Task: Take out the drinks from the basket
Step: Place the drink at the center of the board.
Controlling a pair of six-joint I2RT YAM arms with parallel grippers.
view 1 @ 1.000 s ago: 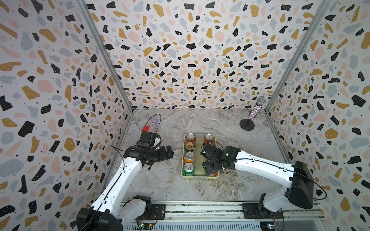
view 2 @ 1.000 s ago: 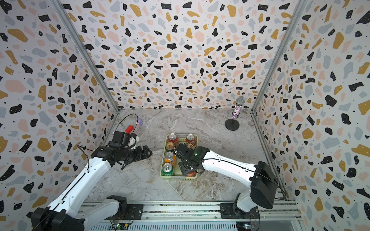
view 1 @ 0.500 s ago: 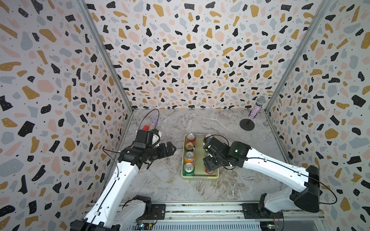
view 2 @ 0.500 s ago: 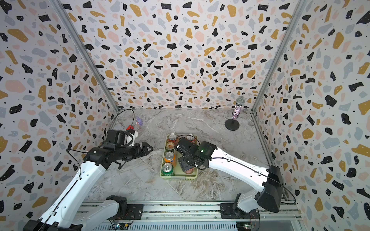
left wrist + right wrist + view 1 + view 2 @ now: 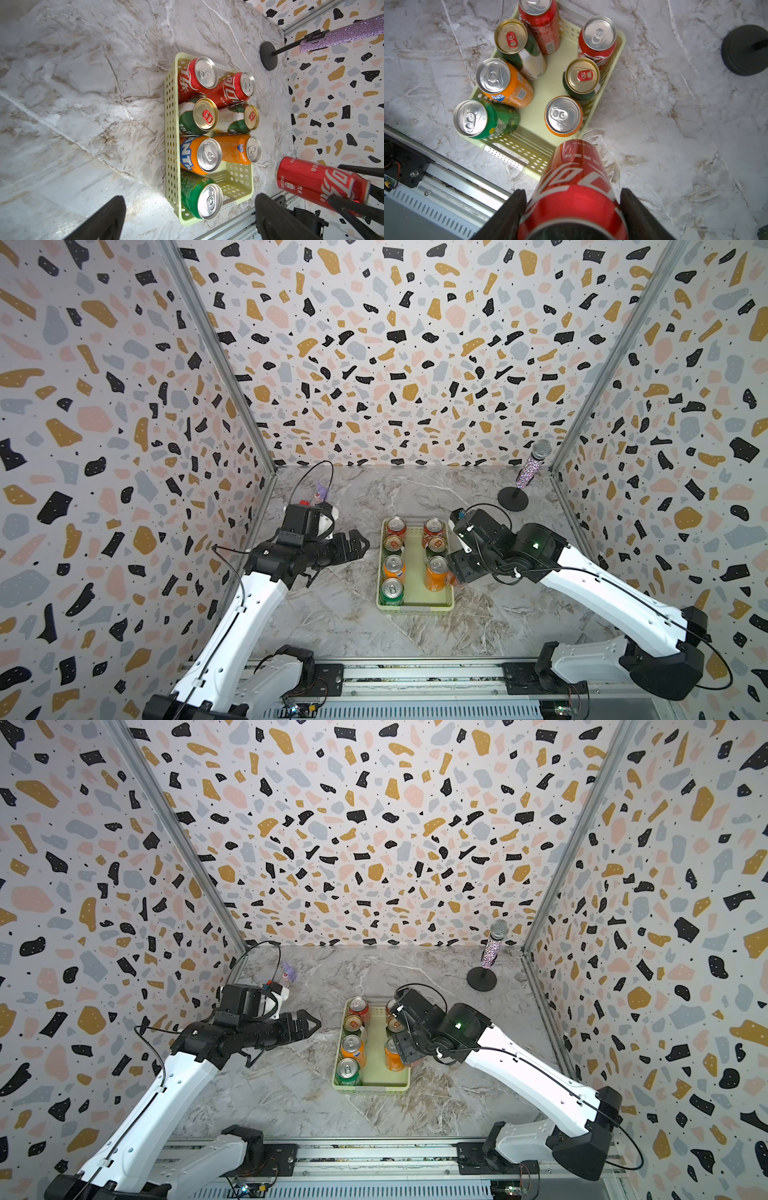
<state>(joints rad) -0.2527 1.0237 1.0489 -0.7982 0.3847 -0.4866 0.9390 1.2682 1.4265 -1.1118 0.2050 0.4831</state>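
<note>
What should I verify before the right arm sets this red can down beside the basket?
1. Right gripper shut on the red can, gripped on both sides: ok.
2. Red can outside the basket wall: ok.
3. Table beside the basket bare for set-down: ok.
4. Can's height above the table: cannot tell.
5. Left gripper open, empty, apart from the basket: ok.
6. Seven cans in the basket upright: ok.

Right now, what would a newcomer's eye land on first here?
The pale green basket in the middle of the marble table, with seven bright cans standing in it. Just beside it the right tool grips a red can. A glittery microphone stands in the far corner.
</note>
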